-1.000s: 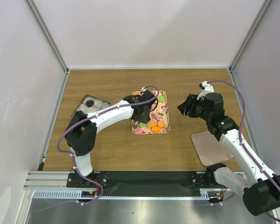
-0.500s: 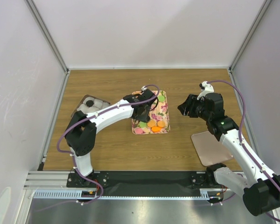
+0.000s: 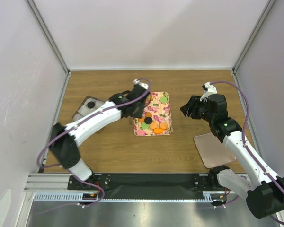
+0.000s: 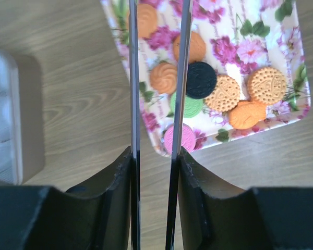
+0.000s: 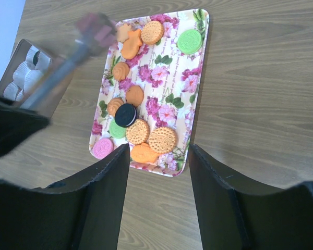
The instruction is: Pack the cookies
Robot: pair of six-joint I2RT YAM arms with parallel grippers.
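Several cookies lie on the floral tray (image 3: 164, 112): orange ones (image 5: 137, 131), green ones (image 5: 189, 41), a black one (image 5: 125, 114) and a pink one (image 5: 102, 148). My left gripper (image 3: 134, 109) hangs over the tray's left edge. Its long thin fingers (image 4: 134, 78) stand a narrow gap apart and run out of the top of the left wrist view. In the right wrist view the left gripper (image 5: 96, 27) is blurred, with a pinkish cookie at its tip. My right gripper (image 3: 187, 109) is open and empty, to the right of the tray.
A box (image 3: 80, 112) lined with white paper cups (image 5: 18, 83) stands left of the tray, with one black cookie (image 3: 91, 104) in it. A pinkish clear lid (image 3: 213, 149) lies at the front right. Walls close the table's left, back and right sides.
My left arm has moved up, staying near the tray's left edge. The right arm has not moved.
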